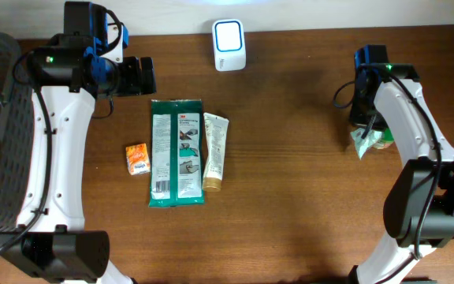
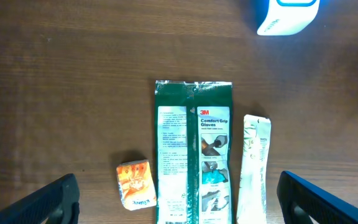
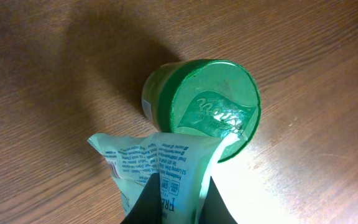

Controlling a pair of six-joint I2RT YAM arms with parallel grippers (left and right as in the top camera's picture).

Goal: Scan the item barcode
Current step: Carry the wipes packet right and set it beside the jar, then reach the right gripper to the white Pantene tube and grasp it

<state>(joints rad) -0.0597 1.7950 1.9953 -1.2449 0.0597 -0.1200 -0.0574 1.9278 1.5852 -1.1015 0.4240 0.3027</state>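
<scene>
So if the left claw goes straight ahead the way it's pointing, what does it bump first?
Probably the green glove packet: in the wrist view it lies dead ahead, between the fingers of the open left gripper. Depth is hard to judge.

Open table (image 1: 290, 158) runs from the tube (image 1: 215, 151) to the green jar (image 3: 201, 109); tube, gloves pack (image 1: 176, 152) and orange box (image 1: 136, 158) crowd side by side

Overhead looks straight down on the table (image 1: 290, 197); left wrist, nearer, shares the glove packet (image 1: 176, 154) (right wrist nearest).
</scene>
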